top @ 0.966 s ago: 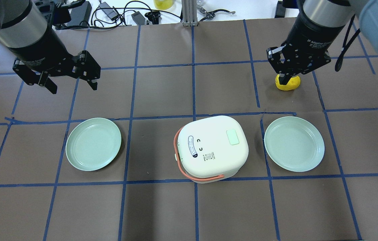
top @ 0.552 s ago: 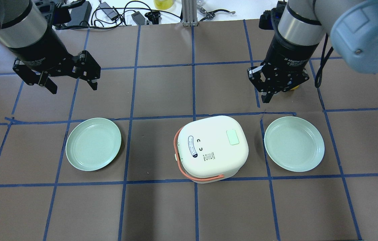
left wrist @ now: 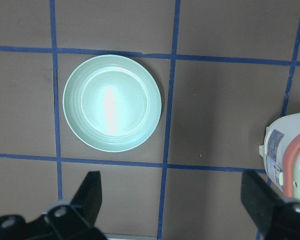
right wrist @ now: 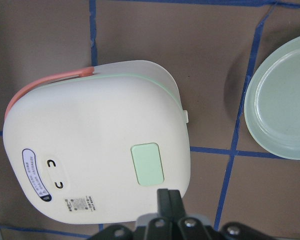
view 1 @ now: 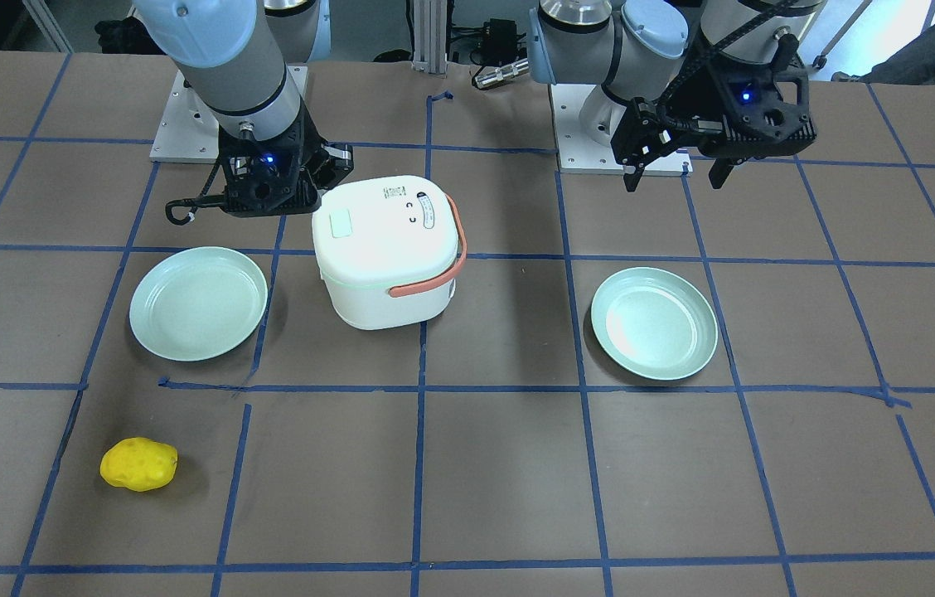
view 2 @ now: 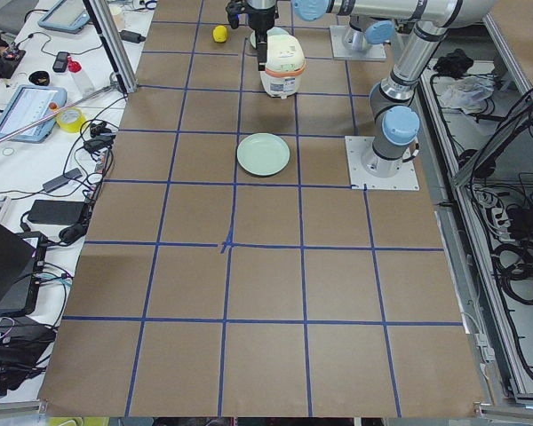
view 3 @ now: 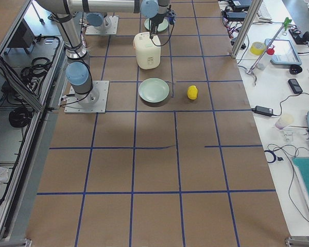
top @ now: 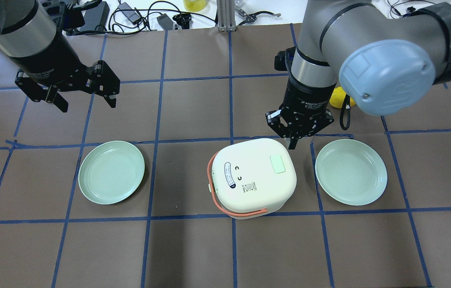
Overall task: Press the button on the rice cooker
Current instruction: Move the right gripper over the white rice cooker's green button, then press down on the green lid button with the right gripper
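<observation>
The white rice cooker (top: pixel 249 180) with an orange handle stands mid-table. Its pale green button (top: pixel 278 164) sits on the lid's right side. It also shows in the right wrist view (right wrist: pixel 147 164) and the front view (view 1: pixel 341 224). My right gripper (top: pixel 292 143) is shut and empty, and hovers at the cooker's far right corner, just beyond the button. Its closed fingertips (right wrist: pixel 168 197) show next to the button. My left gripper (top: pixel 87 104) is open and empty, held high over the far left of the table.
Two pale green plates lie left (top: pixel 111 172) and right (top: pixel 351 172) of the cooker. A yellow lumpy object (view 1: pixel 138 464) lies beyond the right plate, partly behind my right arm. Cables and gear line the far table edge.
My right arm has swung left and nearer, from over the yellow object to the cooker's far right corner. Its gripper stays shut. The left arm has not moved.
</observation>
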Tool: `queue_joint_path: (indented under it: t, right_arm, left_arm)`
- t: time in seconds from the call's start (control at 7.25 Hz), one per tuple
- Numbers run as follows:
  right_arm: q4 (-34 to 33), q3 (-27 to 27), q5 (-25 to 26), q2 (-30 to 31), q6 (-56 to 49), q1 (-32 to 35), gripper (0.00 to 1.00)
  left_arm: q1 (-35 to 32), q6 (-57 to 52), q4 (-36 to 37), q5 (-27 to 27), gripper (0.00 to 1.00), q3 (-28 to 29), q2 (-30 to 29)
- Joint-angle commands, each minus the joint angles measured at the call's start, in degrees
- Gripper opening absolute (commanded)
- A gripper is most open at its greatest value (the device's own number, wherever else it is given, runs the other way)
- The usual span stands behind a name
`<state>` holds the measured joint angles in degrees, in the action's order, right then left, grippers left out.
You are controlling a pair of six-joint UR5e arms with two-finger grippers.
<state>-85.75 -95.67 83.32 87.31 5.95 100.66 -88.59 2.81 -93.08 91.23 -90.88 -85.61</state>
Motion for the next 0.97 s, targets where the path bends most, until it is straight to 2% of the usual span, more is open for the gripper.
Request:
queue_joint_path:
  t: [0.0, 0.83]
  right_arm:
    - [-3.62, -3.54, 0.09, -0.65, -0.67, 0.76, 0.00]
    - [-6.10, -5.23, 0.09, -2.06, -0.85, 1.64, 0.00]
  left_arm:
    - [0.00, 0.00, 0.00, 0.00, 1.00, 0.00, 0.00]
    - [0.00, 0.00, 0.00, 0.00, 1.00, 0.00, 0.00]
